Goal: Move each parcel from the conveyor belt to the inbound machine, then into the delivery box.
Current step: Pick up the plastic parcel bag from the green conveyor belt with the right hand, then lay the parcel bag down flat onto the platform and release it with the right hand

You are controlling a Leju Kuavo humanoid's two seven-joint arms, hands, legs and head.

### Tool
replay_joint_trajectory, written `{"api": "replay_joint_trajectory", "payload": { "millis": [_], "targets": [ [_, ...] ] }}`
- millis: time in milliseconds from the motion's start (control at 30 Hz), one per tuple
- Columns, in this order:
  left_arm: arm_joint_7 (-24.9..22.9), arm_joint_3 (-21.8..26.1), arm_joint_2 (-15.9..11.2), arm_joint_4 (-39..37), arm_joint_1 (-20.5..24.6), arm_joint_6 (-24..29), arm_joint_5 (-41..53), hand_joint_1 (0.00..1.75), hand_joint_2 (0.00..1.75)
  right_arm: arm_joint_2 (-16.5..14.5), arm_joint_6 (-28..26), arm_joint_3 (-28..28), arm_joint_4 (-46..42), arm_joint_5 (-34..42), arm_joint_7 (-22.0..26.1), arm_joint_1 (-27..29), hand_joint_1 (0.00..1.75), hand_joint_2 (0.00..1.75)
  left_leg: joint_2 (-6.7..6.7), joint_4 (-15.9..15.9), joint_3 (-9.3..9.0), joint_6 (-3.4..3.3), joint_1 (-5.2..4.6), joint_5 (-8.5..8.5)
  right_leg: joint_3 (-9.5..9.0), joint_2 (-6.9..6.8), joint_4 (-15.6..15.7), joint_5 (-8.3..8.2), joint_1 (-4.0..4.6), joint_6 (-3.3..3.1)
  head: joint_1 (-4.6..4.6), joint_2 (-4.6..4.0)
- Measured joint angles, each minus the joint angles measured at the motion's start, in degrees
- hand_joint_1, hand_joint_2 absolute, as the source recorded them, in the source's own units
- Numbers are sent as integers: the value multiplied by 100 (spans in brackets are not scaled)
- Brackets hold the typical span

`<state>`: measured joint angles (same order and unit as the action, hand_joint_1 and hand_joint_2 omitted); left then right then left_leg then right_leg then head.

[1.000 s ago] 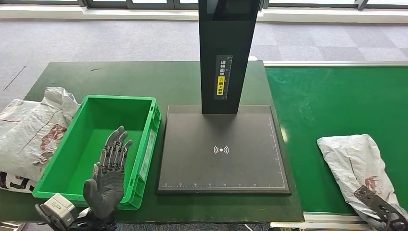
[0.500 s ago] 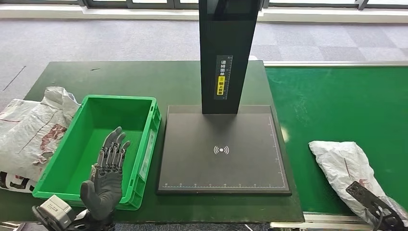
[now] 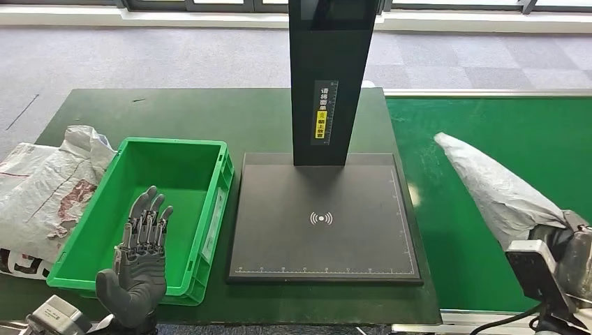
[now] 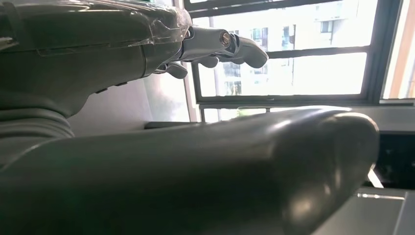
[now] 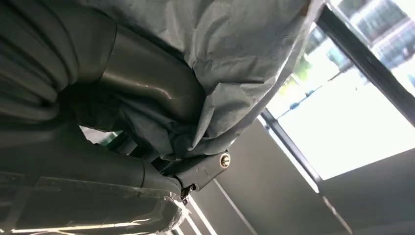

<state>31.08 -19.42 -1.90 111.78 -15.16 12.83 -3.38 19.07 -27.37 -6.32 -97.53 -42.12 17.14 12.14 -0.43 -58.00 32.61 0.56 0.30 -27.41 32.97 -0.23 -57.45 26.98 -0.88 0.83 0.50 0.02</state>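
The right hand (image 3: 569, 244) holds a grey parcel (image 3: 492, 185) at the near right corner of the scene. In the head view the parcel is lifted off the green conveyor belt (image 3: 489, 125) and tilts up and away from the hand, its free end pointing toward the inbound machine. In the right wrist view the thumb and fingers (image 5: 147, 88) are wrapped around the crumpled grey film of the parcel (image 5: 235, 58).

The left hand (image 3: 139, 258) holds nothing. Its fingers are spread and extended, palm upright, above the near edge of the green delivery box (image 3: 209, 150). In the left wrist view the left hand (image 4: 195, 147) shows a thick thumb and extended fingers against a window.

The inbound machine consists of a flat black scanning plate (image 3: 324, 216) with a wireless symbol at its centre and a black upright column (image 3: 328, 77) bearing a yellow-and-white label. The plate sits on the dark green worktop (image 3: 174, 115), just beside the delivery box and between it and the conveyor belt.

Further grey and white parcels (image 3: 42, 188) with red print lie on the worktop, touching the left wall of the delivery box.
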Motion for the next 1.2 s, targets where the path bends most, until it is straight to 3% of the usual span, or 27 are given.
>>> {"api": "replay_joint_trajectory", "payload": {
  "millis": [133, 200, 400, 567, 700, 900, 1200],
  "targets": [
    [1, -1, 9, -58, 121, -150, -8, 0, 0, -420, -932, 484, -993, -1106, 58, 208, 175, 175, 7, 2, -5, 7, 6, -5, -3, 8, -1, 4, 3, -6, 1, 0],
    [-11, -1, 26, -104, 199, -239, -3, 0, 0, -525, -1174, 869, -1362, -1269, 141, 247, 175, 175, 12, 2, -8, 7, 6, -5, -4, 13, -1, 4, 2, -6, 1, 0],
    [-11, -3, 103, -291, 398, -319, 21, 0, 0, -623, -1124, 1871, -1764, -1059, 286, 69, 175, 175, 15, 1, -17, 7, 5, -4, -17, 19, -1, 0, 1, -7, 1, 0],
    [7, -53, 131, -450, 498, -310, 30, 0, 0, -725, -504, 2654, -1238, -1064, -175, -376, 175, 175, 24, 1, -30, 7, 5, -2, -22, 25, 0, -3, 2, -8, 1, 0],
    [-15, -92, 131, -554, 563, -298, 16, 0, 0, -894, -3, 2943, -548, -1414, -662, -684, 175, 175, 21, 1, -29, 12, 6, 2, -22, 23, -1, -4, 4, -9, 0, 0],
    [-127, -146, 131, -698, 666, -381, -84, 0, 0, -1160, 10, 3190, 525, -1871, -915, -1051, 175, 175, 18, 1, -28, 13, 6, 2, -21, 22, -3, -3, 3, -9, 1, 0],
    [-236, -181, 141, -851, 724, -537, -223, 0, 0, -1251, 160, 3301, 1379, -2253, -1531, -1390, 175, 175, 17, 1, -26, 13, 5, 1, -20, 22, -1, -3, 2, -9, 1, 0]
  ]
}}
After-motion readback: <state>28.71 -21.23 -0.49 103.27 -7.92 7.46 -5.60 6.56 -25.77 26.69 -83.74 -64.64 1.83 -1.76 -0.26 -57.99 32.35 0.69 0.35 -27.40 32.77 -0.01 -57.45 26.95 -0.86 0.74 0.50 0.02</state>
